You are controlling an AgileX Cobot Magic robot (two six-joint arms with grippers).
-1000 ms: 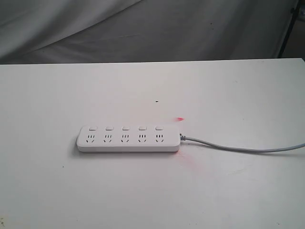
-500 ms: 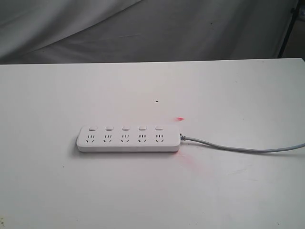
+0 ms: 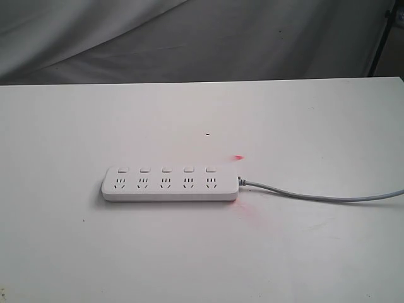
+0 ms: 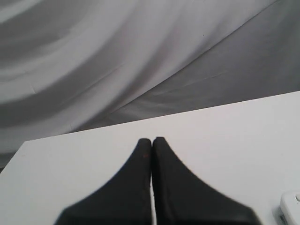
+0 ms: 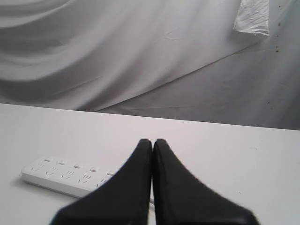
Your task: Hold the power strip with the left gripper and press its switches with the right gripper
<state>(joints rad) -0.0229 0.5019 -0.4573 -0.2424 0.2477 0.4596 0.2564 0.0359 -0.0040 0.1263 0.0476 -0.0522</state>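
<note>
The white power strip (image 3: 170,184) lies flat on the white table (image 3: 202,252), its grey cable (image 3: 315,194) trailing off to the right. Its five switches (image 3: 166,170) sit in a row above the sockets. Neither arm appears in the exterior view. My left gripper (image 4: 152,140) is shut and empty above the table, with one end of the power strip (image 4: 291,208) at the frame's corner. My right gripper (image 5: 153,141) is shut and empty too; the power strip (image 5: 65,174) and its switches (image 5: 77,166) lie beyond it, partly hidden by the fingers (image 5: 126,187).
A grey draped cloth (image 3: 189,38) hangs behind the table's far edge. A small red light spot (image 3: 238,157) and a faint red glow (image 3: 252,218) show near the strip's cable end. A tiny dark speck (image 3: 208,134) lies on the table.
</note>
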